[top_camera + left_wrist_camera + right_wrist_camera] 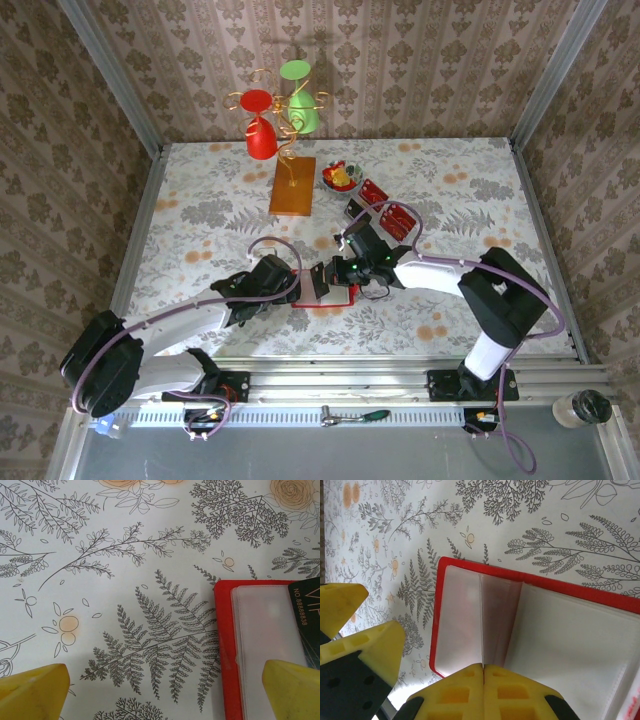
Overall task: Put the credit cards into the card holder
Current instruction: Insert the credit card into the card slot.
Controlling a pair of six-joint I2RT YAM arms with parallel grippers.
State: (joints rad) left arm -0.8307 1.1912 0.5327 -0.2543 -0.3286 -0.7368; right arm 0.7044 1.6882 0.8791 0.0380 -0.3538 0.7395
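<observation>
Yellow fingertips of my right claw [484,669] sit closest to the lens, pressed tight together with no gap at their seam. They meet above the inside of the card holder [560,645], where a thin card shows edge-on, so I seem to be pinching that card. The card holder lies open on the tabletop [100,605], red rim outward and pale inside facing up.

On the card holder's other side, my left claw [163,680] is spread wide. One finger is out over the bare floral cloth, and the other finger [292,690] is over the holder's pale inside; whether it touches, I cannot tell. The dark credit card [306,605] with gold "VIP" lettering and a number is held up over the holder's pale inside by my right claw, at the frame's edge.

From above, more red cards [397,221] lie beyond the card holder, away from my bases.
</observation>
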